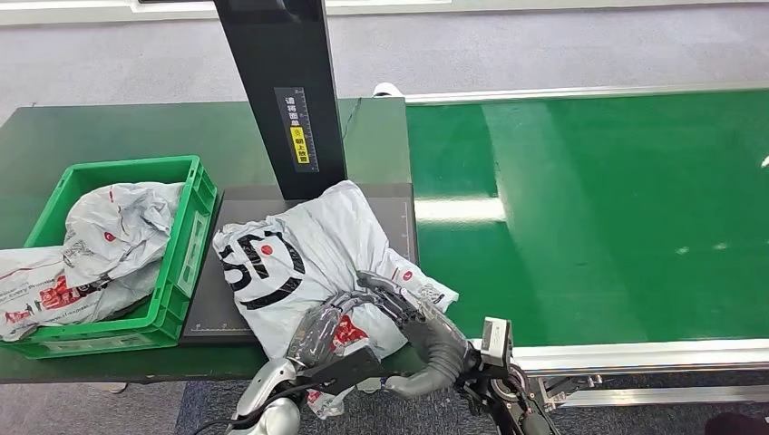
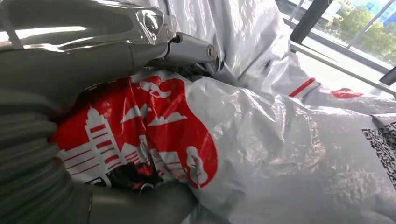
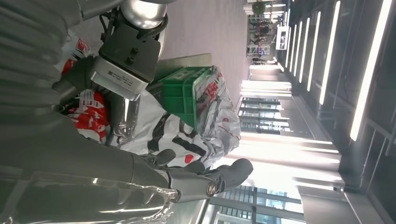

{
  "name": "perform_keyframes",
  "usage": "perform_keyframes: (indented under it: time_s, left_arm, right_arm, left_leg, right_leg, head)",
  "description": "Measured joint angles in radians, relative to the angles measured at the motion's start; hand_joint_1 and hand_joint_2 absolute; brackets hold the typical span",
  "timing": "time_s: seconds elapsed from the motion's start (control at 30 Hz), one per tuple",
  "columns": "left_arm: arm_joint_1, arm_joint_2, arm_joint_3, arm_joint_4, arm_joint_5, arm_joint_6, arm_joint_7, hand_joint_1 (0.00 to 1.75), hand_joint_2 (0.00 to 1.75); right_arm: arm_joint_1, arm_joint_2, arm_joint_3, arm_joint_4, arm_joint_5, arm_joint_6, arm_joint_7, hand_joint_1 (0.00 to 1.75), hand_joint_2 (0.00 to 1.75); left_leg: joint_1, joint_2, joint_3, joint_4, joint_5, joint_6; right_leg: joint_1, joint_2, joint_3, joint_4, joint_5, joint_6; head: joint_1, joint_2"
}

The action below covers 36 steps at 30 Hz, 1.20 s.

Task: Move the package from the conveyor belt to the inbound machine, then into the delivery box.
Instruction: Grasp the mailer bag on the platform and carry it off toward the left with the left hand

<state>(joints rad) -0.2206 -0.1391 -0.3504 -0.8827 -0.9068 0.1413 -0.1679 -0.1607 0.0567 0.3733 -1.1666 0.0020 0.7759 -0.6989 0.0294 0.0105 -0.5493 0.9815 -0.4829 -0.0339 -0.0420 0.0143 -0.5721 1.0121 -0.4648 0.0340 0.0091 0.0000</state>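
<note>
Package on inbound machine; left robot hand clasps its near edge, right robot hand rests open on it. Next: turn it label up on the scanner plate.

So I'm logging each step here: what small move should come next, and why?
Probably turn the package over on the dark scanner plate so its label faces up. The left hand already grips its near edge, the right hand rests open on it, and it lies under the scanner post, beside the box.
</note>
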Motion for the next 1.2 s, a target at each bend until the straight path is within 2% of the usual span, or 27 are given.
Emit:
perform_keyframes:
  time_s: [0.3,0.47,0.63,0.77,0.9,1.2]
  left_arm:
    - [-0.005,-0.011,0.027,0.002,-0.013,0.036,-0.039,1.75,1.75]
    - [0.009,-0.018,0.062,-0.001,0.042,0.114,-0.116,1.75,1.75]
    - [0.022,-0.021,0.081,-0.011,0.06,0.14,-0.146,1.75,1.75]
    - [0.062,-0.022,0.111,-0.069,0.142,0.234,-0.25,1.75,1.75]
    - [0.095,-0.023,0.134,-0.159,0.209,0.307,-0.347,1.75,1.75]
    - [0.118,-0.023,0.15,-0.243,0.222,0.321,-0.367,1.75,1.75]
  right_arm:
    - [0.0,0.006,-0.019,0.001,0.007,-0.004,0.0,0.0,1.75]
    - [0.001,0.009,-0.042,0.011,0.032,-0.08,0.007,0.0,1.75]
    - [0.001,0.01,-0.055,0.02,0.05,-0.119,0.017,0.0,1.75]
    - [0.003,0.012,-0.066,0.026,0.117,-0.254,0.054,0.0,1.75]
    - [0.002,0.018,-0.069,0.034,0.141,-0.294,0.059,0.0,1.75]
    - [-0.004,0.03,-0.069,0.052,0.15,-0.306,0.06,0.0,1.75]
  left_leg:
    - [0.0,0.0,0.002,0.0,0.0,0.0]
    - [0.0,0.0,0.002,0.0,0.001,0.0]
    - [0.0,0.001,0.001,0.0,0.001,0.0]
    - [0.0,0.001,-0.002,0.0,0.001,0.0]
    - [0.0,0.001,-0.004,0.0,0.001,0.0]
    - [0.0,0.001,-0.006,0.0,0.001,0.0]
  right_leg:
    - [0.0,0.0,0.002,0.0,0.0,0.0]
    - [0.0,0.0,0.0,0.0,0.0,0.0]
    - [0.0,0.0,-0.001,0.0,0.0,0.0]
    - [0.0,0.001,-0.004,0.0,0.0,0.0]
    - [0.0,0.001,-0.006,0.0,0.0,0.0]
    - [0.0,0.0,-0.007,0.0,0.0,0.0]
  head:
    - [0.0,0.0]
    - [0.0,0.0]
    - [0.0,0.0]
    - [0.0,0.0]
    - [0.0,0.0]
    - [0.0,0.0]
